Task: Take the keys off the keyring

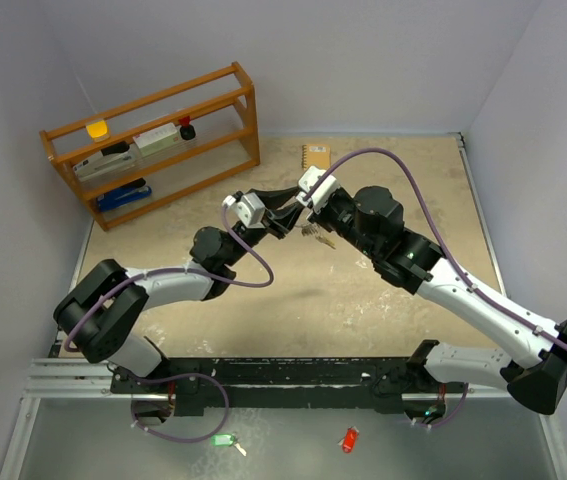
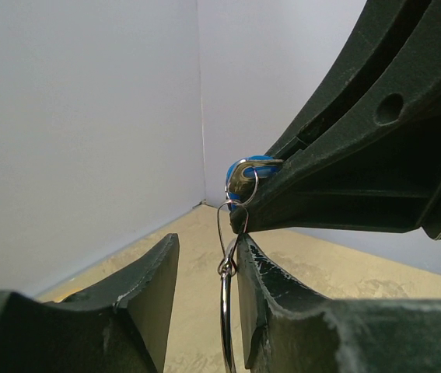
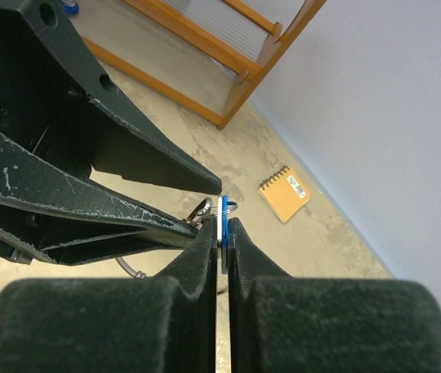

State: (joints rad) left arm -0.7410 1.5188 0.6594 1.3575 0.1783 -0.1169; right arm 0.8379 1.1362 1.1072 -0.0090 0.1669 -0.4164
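Observation:
Both grippers meet in mid-air above the middle of the table. My right gripper (image 3: 222, 230) is shut on a blue key (image 3: 222, 221) tag, whose end also shows in the left wrist view (image 2: 247, 165). A thin wire loop hangs from that tag and carries the silver keyring (image 2: 225, 311), seen edge-on. My left gripper (image 2: 207, 245) is open around the keyring. The ring lies against the right-hand finger (image 2: 282, 295), with a gap to the other one. In the top view the left gripper (image 1: 285, 215) faces the right gripper (image 1: 303, 207), and several keys (image 1: 315, 233) dangle beneath them.
A wooden shelf rack (image 1: 153, 140) with small items stands at the back left. An orange spiral notebook (image 1: 315, 155) lies at the back wall, also in the right wrist view (image 3: 285, 193). A green tag (image 1: 223, 439) and a red tag (image 1: 349, 439) lie in front of the arm bases.

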